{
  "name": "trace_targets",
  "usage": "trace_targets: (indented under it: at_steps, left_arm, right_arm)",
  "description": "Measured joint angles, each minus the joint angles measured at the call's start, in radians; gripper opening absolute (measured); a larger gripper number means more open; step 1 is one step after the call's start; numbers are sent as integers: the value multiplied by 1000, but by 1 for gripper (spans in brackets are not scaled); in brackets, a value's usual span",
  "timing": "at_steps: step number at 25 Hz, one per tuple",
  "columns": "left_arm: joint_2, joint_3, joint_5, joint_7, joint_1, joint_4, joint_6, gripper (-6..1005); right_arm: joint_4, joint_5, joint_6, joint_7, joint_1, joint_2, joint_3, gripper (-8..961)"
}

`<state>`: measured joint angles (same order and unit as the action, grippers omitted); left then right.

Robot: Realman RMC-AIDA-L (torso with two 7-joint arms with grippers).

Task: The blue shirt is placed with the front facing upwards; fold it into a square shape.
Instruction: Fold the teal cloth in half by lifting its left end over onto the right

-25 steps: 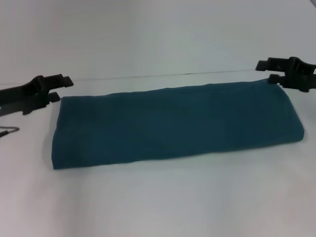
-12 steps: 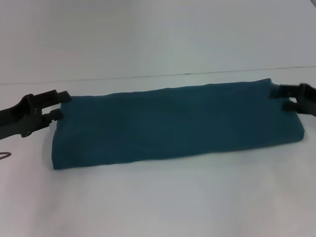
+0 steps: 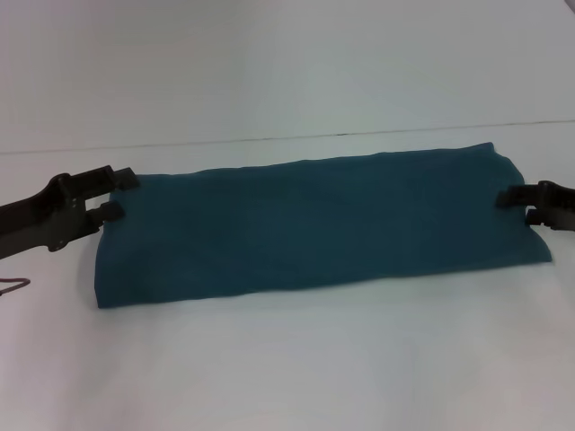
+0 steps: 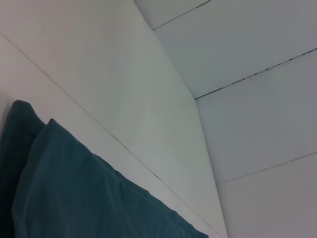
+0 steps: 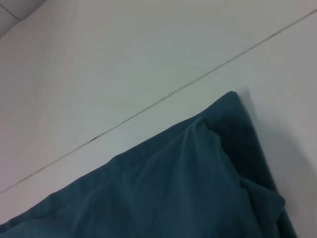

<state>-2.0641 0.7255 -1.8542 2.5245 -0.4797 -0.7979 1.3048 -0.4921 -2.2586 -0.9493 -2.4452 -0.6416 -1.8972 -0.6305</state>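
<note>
White surface (image 3: pixel 287 368) carries the blue shirt (image 3: pixel 314 224), folded into a long band lying across its middle. At the band's left end sits the left claw (image 3: pixel 117 193), fingers parted around the edge. The right claw (image 3: pixel 514 202) touches the opposite end, slightly parted.

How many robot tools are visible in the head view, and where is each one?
2. The left black tool is at the left end of the folded dark teal-blue cotton shirt; the right black tool is at its right end.
</note>
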Motion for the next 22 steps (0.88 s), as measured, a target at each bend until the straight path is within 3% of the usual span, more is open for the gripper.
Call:
trace_targets:
  at_steps: [5, 15, 22]
  left_arm:
    - [0, 0, 1, 0, -1, 0, -1, 643]
    - [2, -2, 1, 9, -7, 0, 2, 643]
    - [2, -1, 1, 13, -12, 0, 4, 643]
  right_arm:
    - [-9, 6, -43, -12, -8, 4, 7, 701]
    - [-77, -79, -181, -194, -72, 42, -5, 701]
    - [-128, -154, -239, -244, -104, 46, -5, 701]
